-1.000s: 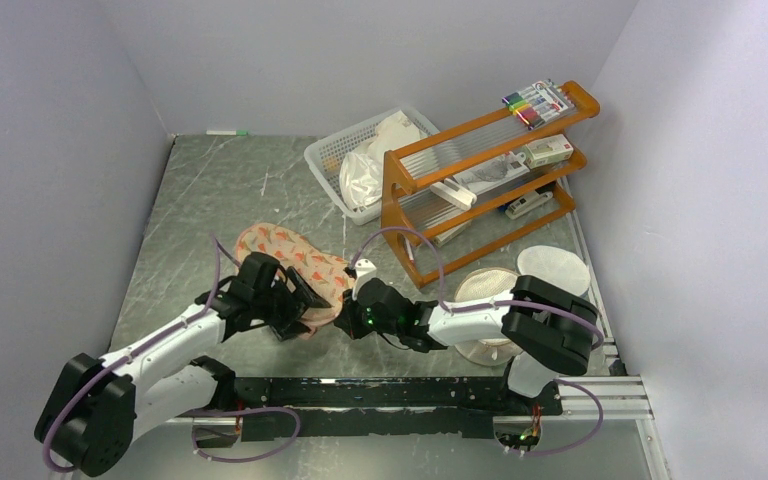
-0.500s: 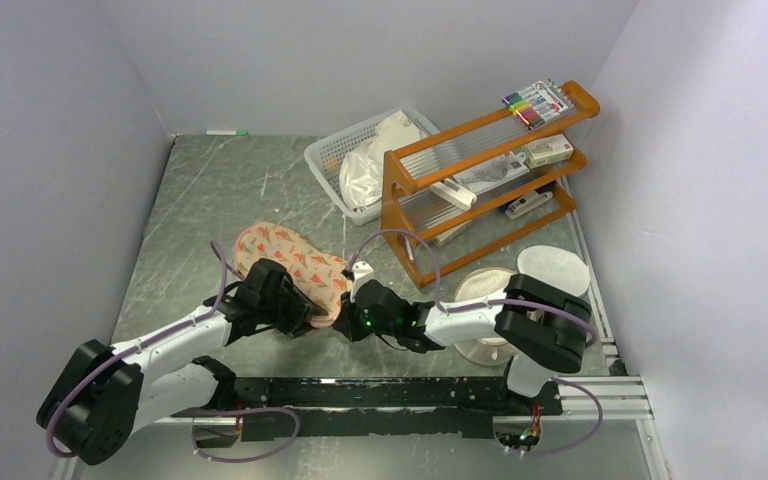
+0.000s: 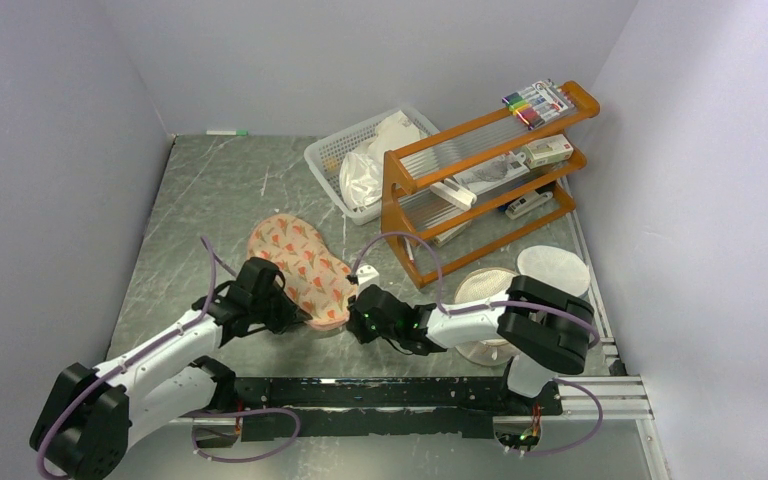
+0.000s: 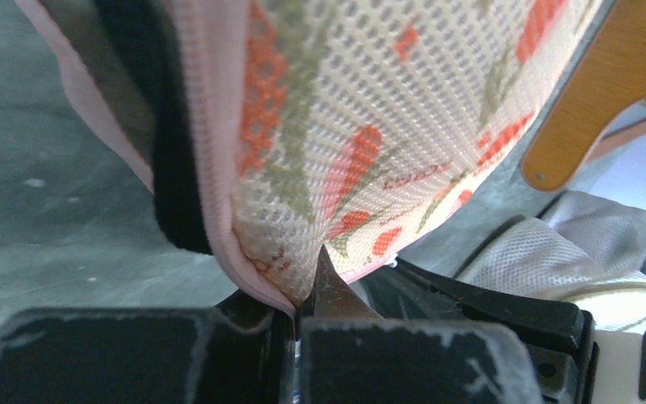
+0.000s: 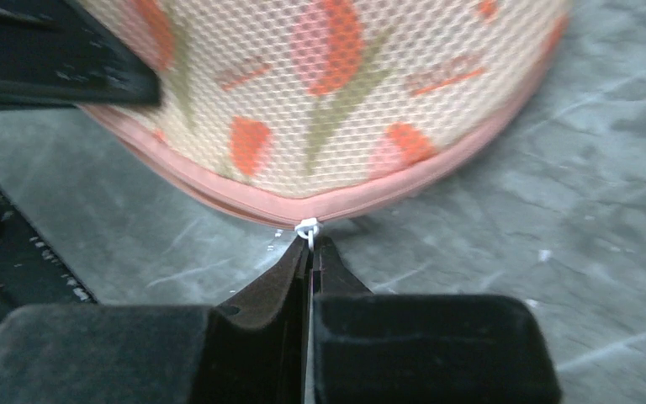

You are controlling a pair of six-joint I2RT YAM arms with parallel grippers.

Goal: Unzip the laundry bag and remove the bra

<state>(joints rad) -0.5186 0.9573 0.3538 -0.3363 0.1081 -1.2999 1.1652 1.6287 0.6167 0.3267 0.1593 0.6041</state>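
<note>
The laundry bag (image 3: 300,262), peach mesh with red-orange flowers and a pink zip rim, lies mid-table. My left gripper (image 3: 298,319) is shut on the bag's near-left edge; in the left wrist view the fabric (image 4: 370,126) is pinched between its fingertips (image 4: 306,296). My right gripper (image 3: 352,313) is shut on the small white zip pull (image 5: 307,228) at the bag's near rim (image 5: 303,206). A dark band (image 4: 168,168) shows in a gap beside the rim; I cannot tell what it is. The bra is hidden.
A white basket (image 3: 325,160) with plastic bags stands at the back. An orange rack (image 3: 480,170) stands right of the bag. A white round mesh drum (image 3: 552,268) and a round dish (image 3: 480,285) sit by the right arm.
My left gripper went from open over the bag to shut on its near-left edge. The bag shifted slightly away. The right gripper stayed shut on the zip pull.
</note>
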